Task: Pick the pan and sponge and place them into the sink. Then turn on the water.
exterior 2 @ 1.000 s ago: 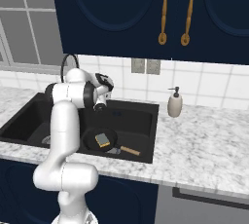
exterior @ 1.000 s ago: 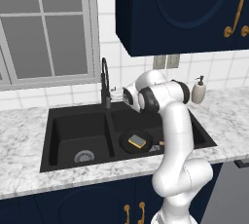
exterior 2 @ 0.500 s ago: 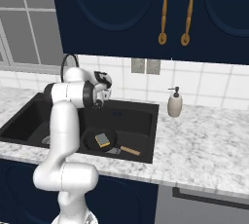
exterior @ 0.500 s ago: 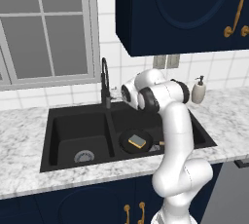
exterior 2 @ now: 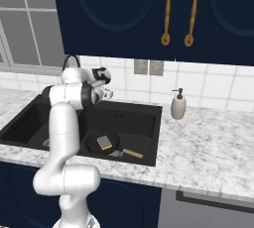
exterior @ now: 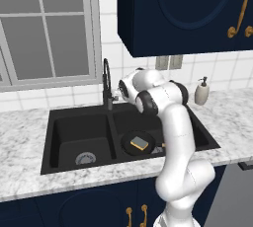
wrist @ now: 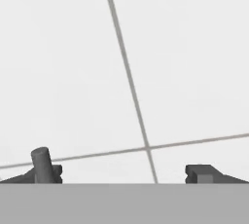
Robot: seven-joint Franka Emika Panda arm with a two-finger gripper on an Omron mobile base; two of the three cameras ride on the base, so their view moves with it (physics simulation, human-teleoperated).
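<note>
The black pan (exterior: 129, 140) lies in the right basin of the black sink (exterior: 74, 130), its wooden handle (exterior 2: 132, 153) pointing to the front right. On the pan rests the yellow sponge (exterior: 139, 144) with its dark top. My gripper (exterior: 118, 94) hovers above the sink's back edge, just right of the dark gooseneck faucet (exterior: 105, 80), facing the tiled wall. In the hand view my gripper (wrist: 124, 173) is open and holds nothing, and a short dark cylinder (wrist: 42, 162) stands at its left fingertip. No water runs from the spout.
A beige soap dispenser (exterior: 201, 92) stands on the marble counter (exterior: 232, 117) right of the sink. Dark blue cabinets (exterior: 183, 14) hang overhead, and a window (exterior: 47, 28) is at the back left. The left basin holds a silver drain (exterior: 85, 158).
My hand has shifted a little left, closer to the faucet and the wall. Pan and sponge have not moved.
</note>
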